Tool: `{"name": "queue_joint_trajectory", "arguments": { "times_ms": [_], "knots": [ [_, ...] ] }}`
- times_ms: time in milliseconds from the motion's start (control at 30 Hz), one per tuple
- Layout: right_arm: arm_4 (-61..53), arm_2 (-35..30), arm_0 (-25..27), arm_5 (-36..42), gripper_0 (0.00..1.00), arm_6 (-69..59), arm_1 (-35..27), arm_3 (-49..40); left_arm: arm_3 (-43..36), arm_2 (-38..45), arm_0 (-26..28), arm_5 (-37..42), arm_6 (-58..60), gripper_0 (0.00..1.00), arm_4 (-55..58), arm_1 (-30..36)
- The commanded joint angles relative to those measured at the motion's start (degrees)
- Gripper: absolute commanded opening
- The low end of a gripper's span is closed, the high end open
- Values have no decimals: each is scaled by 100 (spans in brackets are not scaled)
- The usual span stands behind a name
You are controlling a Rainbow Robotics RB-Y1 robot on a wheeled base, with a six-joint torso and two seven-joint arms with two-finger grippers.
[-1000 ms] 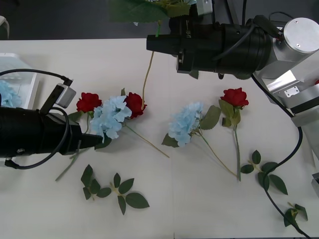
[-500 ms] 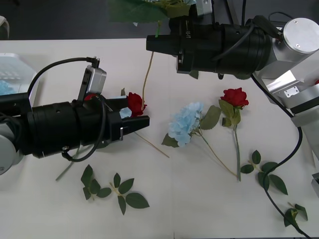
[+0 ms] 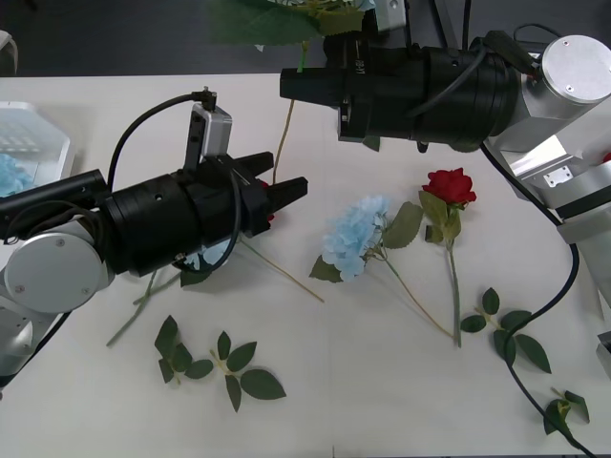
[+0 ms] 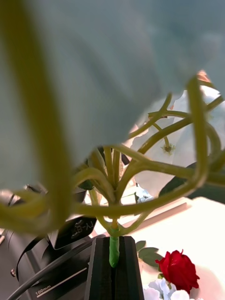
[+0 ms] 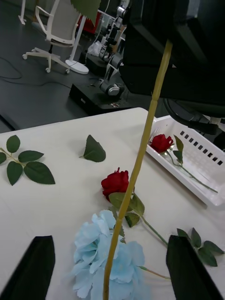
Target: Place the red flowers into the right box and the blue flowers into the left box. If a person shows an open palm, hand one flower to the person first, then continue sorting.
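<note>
My right gripper (image 4: pixel 114 262) pinches a blue flower's (image 3: pixel 286 14) green stem, lifted above the table (image 3: pixel 382 401). My left gripper (image 3: pixel 277 191), spread wide, hovers over it. One red rose (image 5: pixel 161 143) lies boxed; on the table another rose (image 3: pixel 449 186) and a hydrangea (image 3: pixel 355 234) wait.

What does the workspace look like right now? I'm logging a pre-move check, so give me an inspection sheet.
Surface: white table.
Job's things: red flower and blue flower lie loose; another red one in the right box; left box at the table edge.
Clutter: leaf sprigs.
Grippers: left gripper, jaws open, over the flowers; right gripper, jaws shut on the held blue flower, raised.
Cables: black cable loops over the left arm.
Surroundings: office chair.
</note>
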Motion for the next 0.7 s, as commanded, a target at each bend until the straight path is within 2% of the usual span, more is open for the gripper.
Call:
{"name": "queue_joint_trajectory", "arguments": {
  "times_ms": [33, 700],
  "knots": [
    [-68, 41, 10, -72, 0, 191, 75, -215, -51, -43, -219, -85, -100, 0, 202, 30],
    [-112, 41, 10, -116, 0, 199, 75, -215, -51, -52, -254, -121, -91, 0, 298, 127]
  ]
}}
